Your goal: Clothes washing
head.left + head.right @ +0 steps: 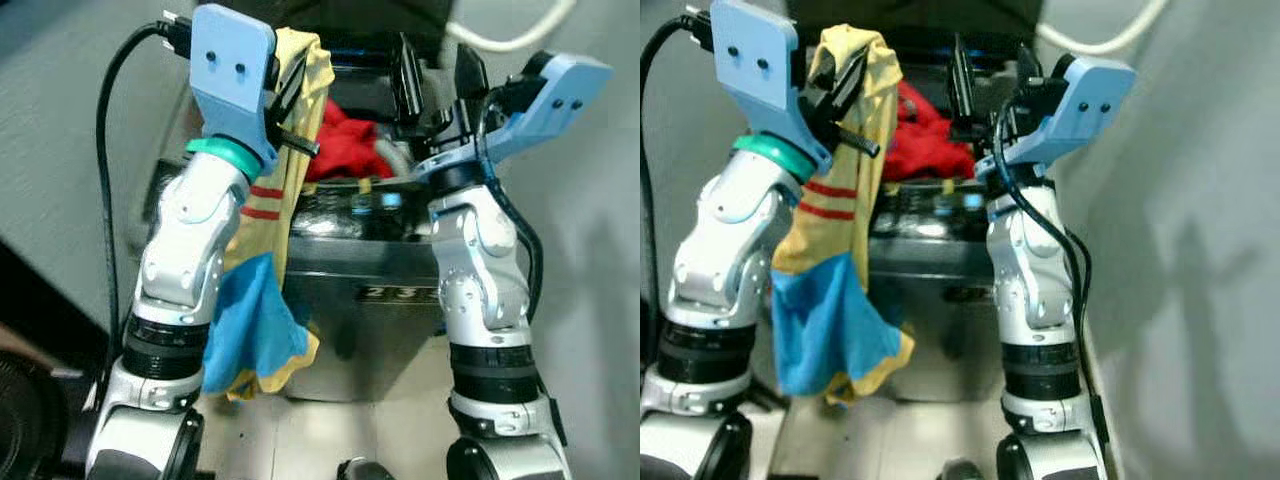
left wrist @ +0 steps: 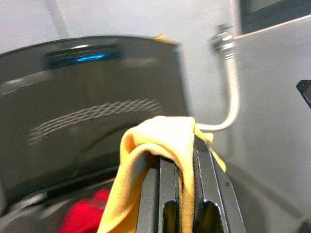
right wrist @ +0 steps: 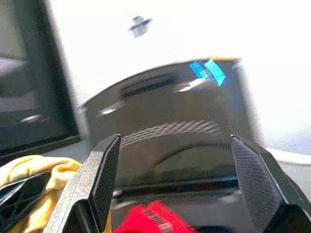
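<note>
My left gripper [image 1: 290, 75] is shut on a yellow garment [image 1: 285, 170] with red stripes and a blue lower part. The cloth hangs down from the fingers in front of the top-loading washing machine [image 1: 370, 300]. In the left wrist view the yellow cloth [image 2: 160, 141] is pinched between the two black fingers [image 2: 206, 174]. A red garment [image 1: 345, 140] lies inside the open tub. My right gripper [image 1: 437, 75] is open above the right side of the tub, with nothing between its fingers [image 3: 104, 170]. The red garment [image 3: 146, 218] lies below it.
The machine's raised dark lid [image 3: 165, 126] stands behind the tub. A white hose [image 1: 500, 35] runs along the grey wall at the back right. A black cable [image 1: 105, 170] loops from my left wrist. Pale floor [image 1: 300, 430] lies before the machine.
</note>
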Tool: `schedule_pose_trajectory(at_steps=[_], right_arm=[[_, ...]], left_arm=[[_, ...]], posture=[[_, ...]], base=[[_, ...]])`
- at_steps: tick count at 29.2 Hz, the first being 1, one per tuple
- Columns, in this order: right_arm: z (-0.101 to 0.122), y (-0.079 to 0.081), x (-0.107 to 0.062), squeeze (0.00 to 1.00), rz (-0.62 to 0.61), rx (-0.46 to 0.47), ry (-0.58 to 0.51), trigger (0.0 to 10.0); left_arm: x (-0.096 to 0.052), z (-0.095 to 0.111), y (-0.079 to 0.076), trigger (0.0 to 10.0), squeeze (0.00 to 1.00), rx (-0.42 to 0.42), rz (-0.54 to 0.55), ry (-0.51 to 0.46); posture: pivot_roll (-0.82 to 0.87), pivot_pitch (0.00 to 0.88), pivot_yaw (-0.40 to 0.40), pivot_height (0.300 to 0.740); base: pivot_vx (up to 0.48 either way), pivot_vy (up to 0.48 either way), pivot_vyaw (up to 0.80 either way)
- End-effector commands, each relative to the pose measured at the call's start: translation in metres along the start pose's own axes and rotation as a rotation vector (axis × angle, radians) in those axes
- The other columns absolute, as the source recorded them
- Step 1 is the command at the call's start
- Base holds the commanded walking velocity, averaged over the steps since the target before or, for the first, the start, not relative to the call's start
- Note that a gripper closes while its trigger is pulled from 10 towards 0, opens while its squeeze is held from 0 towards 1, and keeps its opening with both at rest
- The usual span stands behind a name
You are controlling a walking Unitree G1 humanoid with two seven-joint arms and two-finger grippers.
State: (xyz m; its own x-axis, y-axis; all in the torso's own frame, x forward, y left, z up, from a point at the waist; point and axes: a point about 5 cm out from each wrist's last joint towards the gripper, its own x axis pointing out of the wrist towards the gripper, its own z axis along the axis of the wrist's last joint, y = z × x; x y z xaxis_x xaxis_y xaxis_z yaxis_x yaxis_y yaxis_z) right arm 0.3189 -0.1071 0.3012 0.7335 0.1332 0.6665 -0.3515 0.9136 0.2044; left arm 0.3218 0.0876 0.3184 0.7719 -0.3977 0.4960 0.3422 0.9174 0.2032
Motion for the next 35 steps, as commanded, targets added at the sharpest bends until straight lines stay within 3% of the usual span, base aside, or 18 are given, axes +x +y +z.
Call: schedule_pose_trajectory(at_steps=[1, 6, 30, 35], right_arm=[[0.0006, -0.0008, -0.0008, 0.0, -0.002, 0.001, -0.005, 10.0], [0.0017, -0.0003, -0.0009, 0.0, 0.002, -0.008, -0.016, 10.0], [0.0018, 0.0017, -0.0026, 0.0, 0.024, -0.02, -0.024, 10.0], [0.0021, 0.0056, -0.0021, 0.0, 0.086, -0.039, -0.018, 10.0]], left_arm=[[0.0022, 0.0061, -0.0012, 10.0, 0.0, 0.015, -0.005, -0.032], [0.0028, 0.0072, -0.0008, 10.0, 0.0, 0.017, -0.001, -0.037], [0.0021, 0.0087, -0.006, 10.0, 0.0, 0.006, -0.028, -0.045], [0.0037, 0.0139, -0.0058, 10.0, 0.0, 0.068, -0.042, -0.088]], posture=[[-0.04, 0.0, 0.051, 0.74], [-0.04, 0.0, 0.053, 0.74], [-0.04, 0.0, 0.055, 0.74], [-0.04, 0.0, 0.051, 0.74]], base=[[0.398, 0.266, -0.8], [0.364, 0.226, -0.32], [0.0, 0.0, 0.0], [0.0, 0.0, 0.0]])
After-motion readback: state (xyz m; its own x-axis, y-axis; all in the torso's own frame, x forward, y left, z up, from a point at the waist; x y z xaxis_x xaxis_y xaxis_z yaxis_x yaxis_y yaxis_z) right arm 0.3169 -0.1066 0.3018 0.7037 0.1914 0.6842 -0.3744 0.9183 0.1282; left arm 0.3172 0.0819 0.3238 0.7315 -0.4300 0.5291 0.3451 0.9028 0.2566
